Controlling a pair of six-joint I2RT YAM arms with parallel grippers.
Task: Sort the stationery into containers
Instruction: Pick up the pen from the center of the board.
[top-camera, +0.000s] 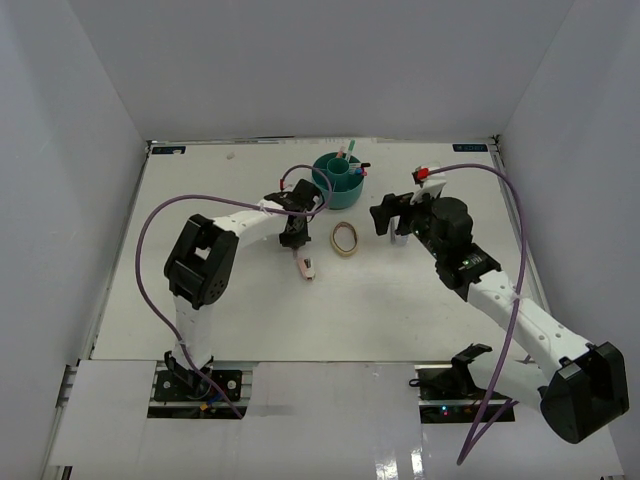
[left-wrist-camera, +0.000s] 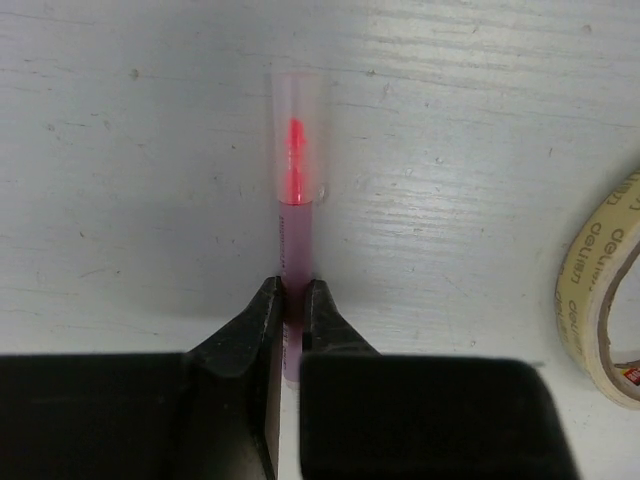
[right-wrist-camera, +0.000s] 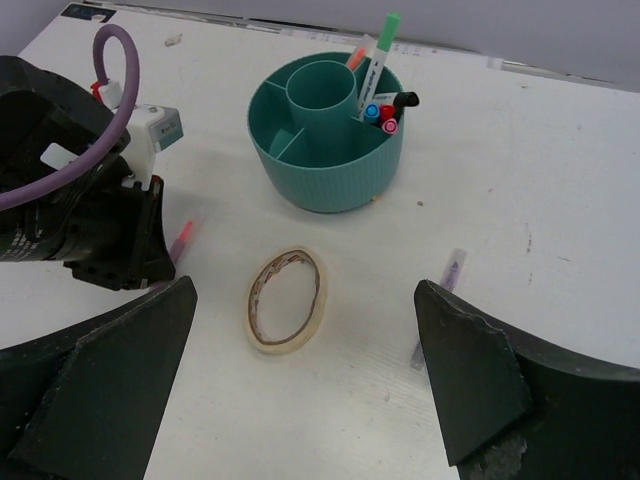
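Left wrist view: left hand (left-wrist-camera: 292, 300) pressed together on the lower end of the pink pen (left-wrist-camera: 297, 215), fingers pinching the barrel from both sides. The pen lies flat on the tabletop (left-wrist-camera: 120, 150) and points to the top of the frame, its clear-capped red tip free. Tape roll (left-wrist-camera: 600, 300) at the right edge, apart from the pen.

Right wrist view: right hand (right-wrist-camera: 303, 290) spread wide, nothing between its fingers, nothing touched. The tape roll lies flat at frame centre, beyond the fingers. Purple pen (right-wrist-camera: 452, 270) lies at centre right, just above the right finger. Teal organizer (right-wrist-camera: 330, 180) stands upright at upper centre. Several pens (right-wrist-camera: 378, 60) stand in its right-hand ring compartment. Centre well shows nothing inside.

Top external view: tabletop, bare but for a pink-and-white item, fills the lower half between the two arms. White walls (top-camera: 80, 120) close off the left, far and right edges. The organizer stands near the far edge.
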